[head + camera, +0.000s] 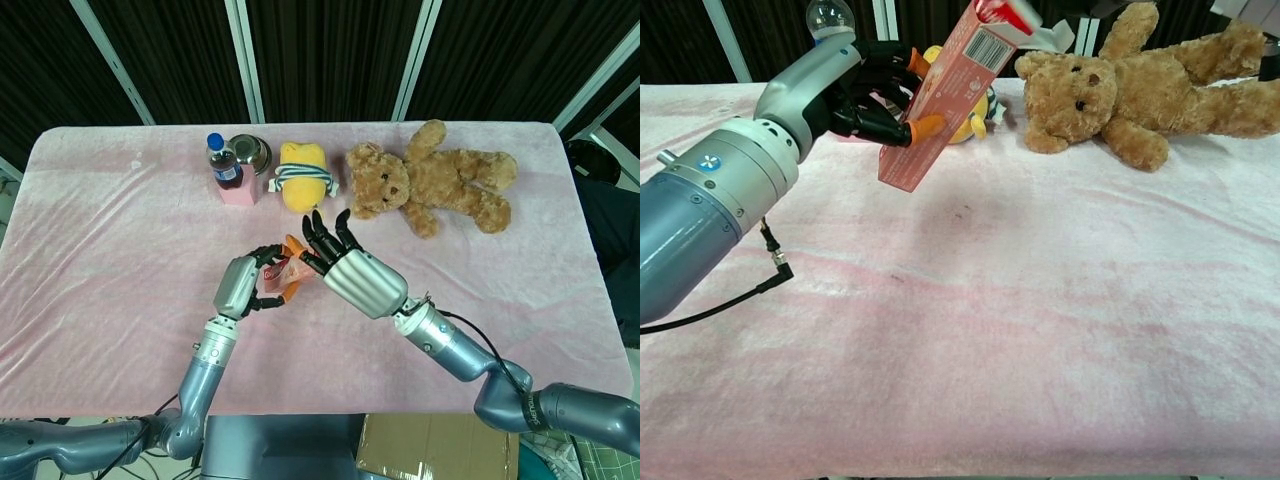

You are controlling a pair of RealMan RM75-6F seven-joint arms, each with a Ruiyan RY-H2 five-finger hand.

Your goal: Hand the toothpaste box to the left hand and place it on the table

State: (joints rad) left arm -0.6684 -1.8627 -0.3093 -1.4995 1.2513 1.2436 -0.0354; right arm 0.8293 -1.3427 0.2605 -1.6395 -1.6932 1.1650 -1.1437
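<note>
The toothpaste box (284,273) is pink-orange with a barcode and an open white flap at its top. My left hand (243,286) grips it above the pink tablecloth (120,260), in the middle of the table. In the chest view the toothpaste box (942,92) stands steeply tilted, its lower end off the cloth, with the left hand (845,92) wrapped around its middle from the left. My right hand (358,275) hovers just right of the box with its fingers (322,235) spread and nothing in them. The chest view does not show the right hand.
Along the back edge stand a cola bottle (224,160) on a small pink block (237,193), a metal bowl (250,152), a yellow plush toy (302,178) and a brown teddy bear (432,182). The teddy bear (1140,88) lies right of the box.
</note>
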